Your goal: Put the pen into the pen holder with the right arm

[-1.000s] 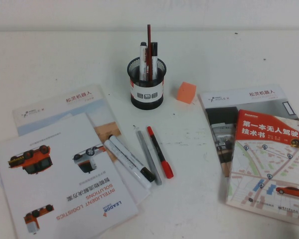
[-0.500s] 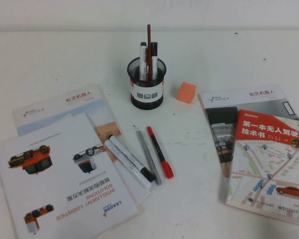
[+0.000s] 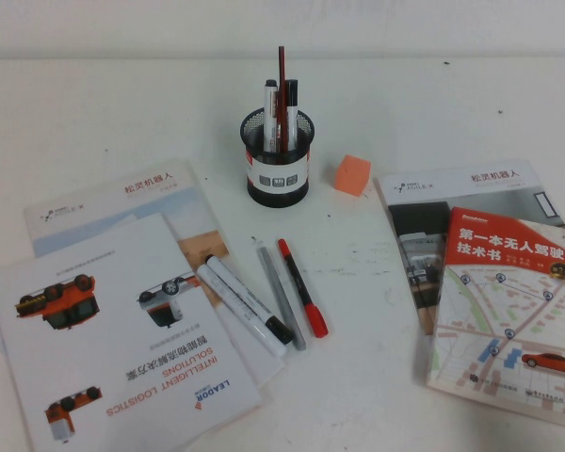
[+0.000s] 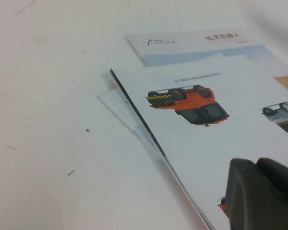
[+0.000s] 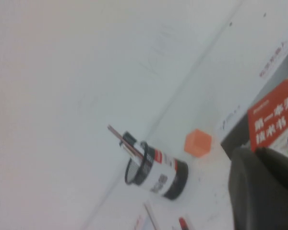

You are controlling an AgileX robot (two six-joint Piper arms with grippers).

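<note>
The red pen lies on the white table in front of the pen holder, next to a grey pen. The black mesh holder stands upright and holds several pens and markers. Neither arm shows in the high view. In the right wrist view the right gripper hangs above the table's right side, shut and empty. The holder lies well ahead of it, and one end of the red pen shows at the frame edge. The left gripper is shut and empty over a brochure.
Two white markers with black caps lie left of the grey pen, partly on the stacked brochures. An orange cube sits right of the holder. Two books lie at the right.
</note>
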